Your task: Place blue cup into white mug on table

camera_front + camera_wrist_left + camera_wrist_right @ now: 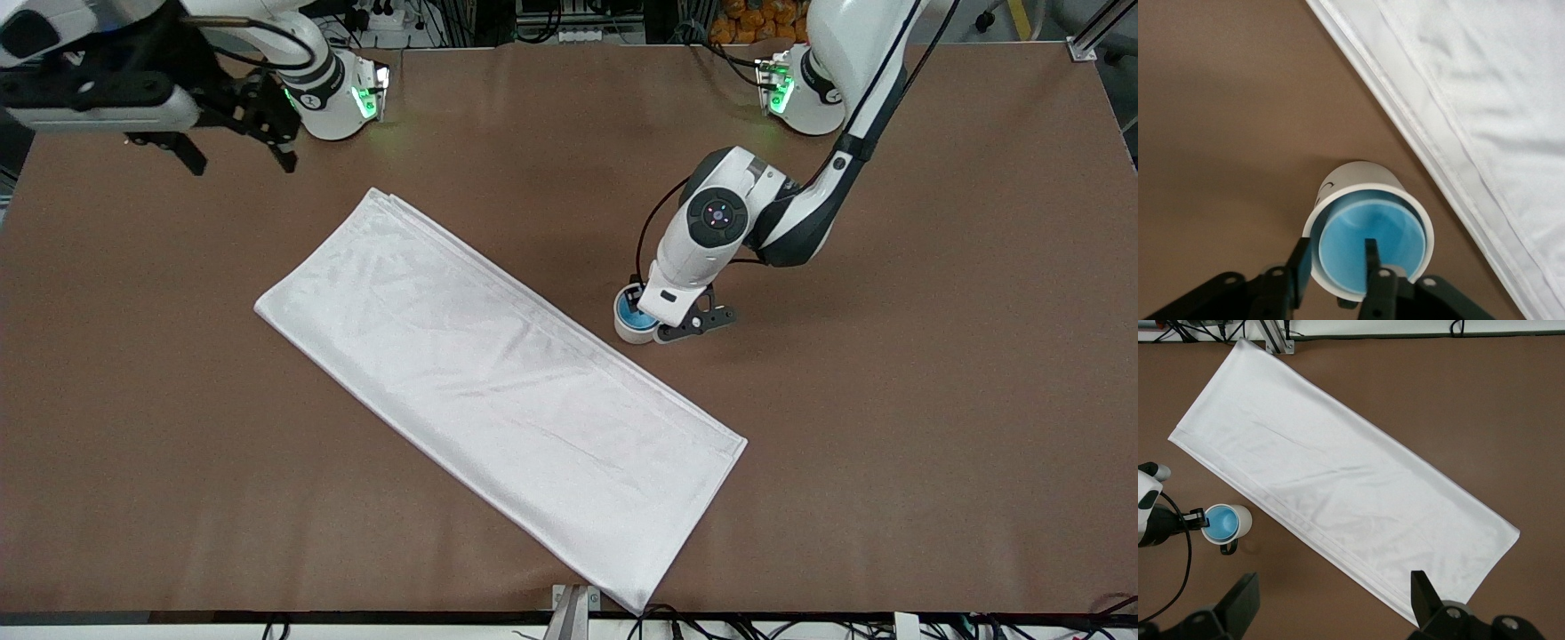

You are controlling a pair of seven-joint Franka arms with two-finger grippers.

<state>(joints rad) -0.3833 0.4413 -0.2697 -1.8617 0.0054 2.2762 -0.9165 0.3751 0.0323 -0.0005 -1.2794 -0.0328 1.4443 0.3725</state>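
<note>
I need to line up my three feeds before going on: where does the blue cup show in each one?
Front view: the blue cup sits inside the white mug, partly covered by the left end effector, beside the white cloth.
Left wrist view: it fills the mug low in the middle.
Right wrist view: small, in the mug at the picture's edge.
Shared landmark: the cloth's long folded edge next to the mug.

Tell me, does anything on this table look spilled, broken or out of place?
Nothing stands out. The blue cup sits upright inside the white mug, which stands on the table beside the flat, folded white cloth. The left tool straddles the rim, one finger inside the cup.
</note>
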